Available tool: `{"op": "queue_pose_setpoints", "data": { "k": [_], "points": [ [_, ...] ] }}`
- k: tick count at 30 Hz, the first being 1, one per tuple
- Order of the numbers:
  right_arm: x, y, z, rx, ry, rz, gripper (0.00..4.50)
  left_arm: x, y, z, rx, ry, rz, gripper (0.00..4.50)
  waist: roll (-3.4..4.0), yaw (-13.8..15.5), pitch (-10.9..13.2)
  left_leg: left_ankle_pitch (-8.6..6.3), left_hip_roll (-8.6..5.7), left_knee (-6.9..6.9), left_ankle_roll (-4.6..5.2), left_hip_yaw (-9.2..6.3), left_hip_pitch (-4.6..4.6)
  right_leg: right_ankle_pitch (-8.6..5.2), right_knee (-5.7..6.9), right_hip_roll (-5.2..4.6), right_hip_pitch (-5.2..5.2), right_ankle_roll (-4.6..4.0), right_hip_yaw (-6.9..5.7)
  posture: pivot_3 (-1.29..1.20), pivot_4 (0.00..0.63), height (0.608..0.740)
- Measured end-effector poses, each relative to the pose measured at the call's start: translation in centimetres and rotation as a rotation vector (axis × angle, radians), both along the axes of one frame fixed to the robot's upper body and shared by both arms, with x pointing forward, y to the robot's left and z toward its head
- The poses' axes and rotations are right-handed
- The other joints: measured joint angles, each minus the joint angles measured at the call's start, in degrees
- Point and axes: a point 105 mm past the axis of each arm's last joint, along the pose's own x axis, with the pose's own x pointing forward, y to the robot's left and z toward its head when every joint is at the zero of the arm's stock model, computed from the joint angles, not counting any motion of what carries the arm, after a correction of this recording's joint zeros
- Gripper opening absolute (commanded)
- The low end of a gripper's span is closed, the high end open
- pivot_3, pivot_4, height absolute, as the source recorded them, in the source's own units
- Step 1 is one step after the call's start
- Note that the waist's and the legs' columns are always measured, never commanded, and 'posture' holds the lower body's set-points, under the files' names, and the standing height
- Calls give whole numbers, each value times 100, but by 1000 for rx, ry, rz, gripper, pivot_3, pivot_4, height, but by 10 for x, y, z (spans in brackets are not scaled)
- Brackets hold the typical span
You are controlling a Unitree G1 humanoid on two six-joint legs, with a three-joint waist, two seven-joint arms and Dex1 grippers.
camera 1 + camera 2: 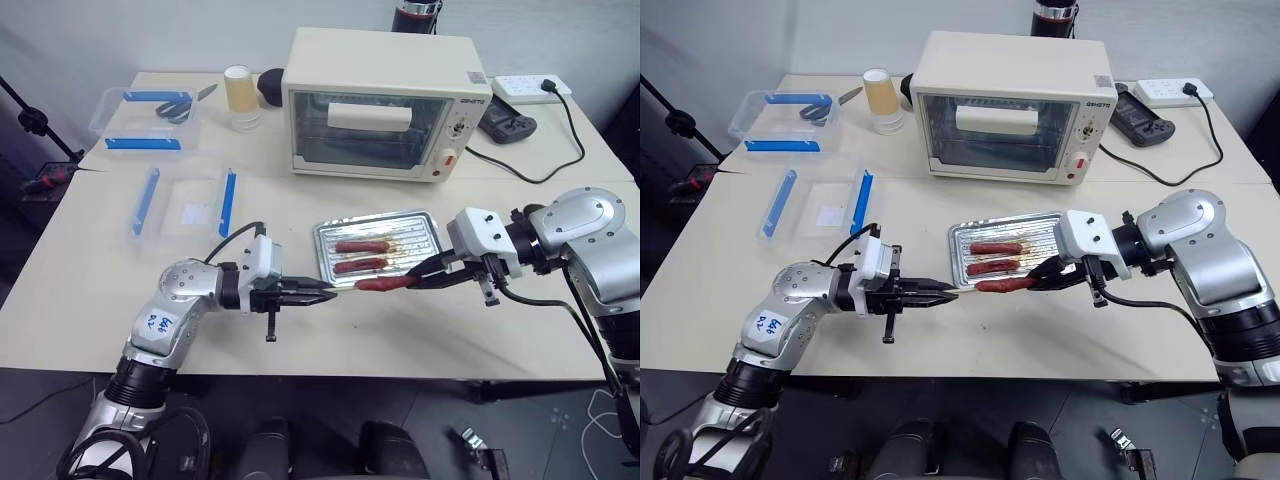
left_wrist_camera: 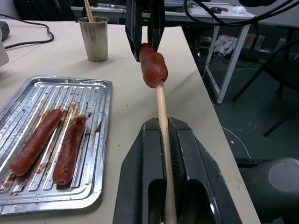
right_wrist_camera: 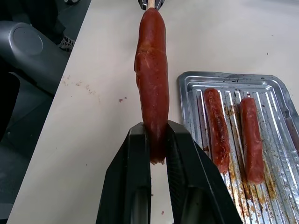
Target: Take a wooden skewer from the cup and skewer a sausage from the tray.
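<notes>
Clamping the short reddish-brown sausage [image 3: 152, 88] by one end, the right gripper [image 1: 425, 272] holds it mid-frame just off the shiny ridged silver tray [image 1: 425, 215]; the left gripper [image 1: 322, 293] is pinched on the thin pale wooden skewer [image 2: 163, 135], its tip already in the meat. Sausage looks soft, greasy — squeeze lightly, near the end; stick light, snappable — grip close to the tip. Left wrist view adds the greyish-beige tapered cup [image 2: 96, 39] — more sticks inside.

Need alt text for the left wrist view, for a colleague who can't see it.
The left gripper holds a wooden skewer whose tip enters a sausage gripped by the right gripper. Two sausages lie in the tray; a cup stands beyond.
</notes>
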Motion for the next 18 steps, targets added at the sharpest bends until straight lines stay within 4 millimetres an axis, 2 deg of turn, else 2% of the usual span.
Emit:
{"op": "queue_pose_setpoints", "data": {
  "k": [5, 8, 12, 14, 18],
  "points": [
    [-1, 2, -1, 2, 41, -18, 297, 0, -3, 1, 4, -6, -8, 0, 0, -11, 0, 0, 2, -2, 0, -1, 0, 0, 1, 1, -1, 0, -1, 0, 150, 740],
    [-2, 2, -2, 5, 65, -30, 1044, 0, -2, 0, 10, -6, -5, 0, 0, -12, 0, 0, 2, -2, 0, -1, 0, 0, 0, 0, -1, 0, -1, 0, 150, 740],
    [-4, 0, -4, -1, 53, -17, 2344, -1, 5, -6, 24, 12, 15, 0, 0, -14, 0, 0, 2, -2, 0, -1, 0, 0, 0, 0, -1, 0, -1, 0, 150, 740],
    [-5, -6, -7, -15, 62, -32, 3110, 0, 16, -9, 33, 20, 55, 0, 0, -10, 0, 0, 1, -2, 0, -1, 0, 0, 1, 0, -1, 0, -1, 0, 150, 740],
    [-5, -19, -9, -22, 72, -73, 4354, 2, 38, -11, 29, 27, 139, 0, 0, -13, 0, 0, 2, -2, 0, -1, 0, 0, -1, -1, 0, 0, 0, 0, 150, 740]
  ]
}}
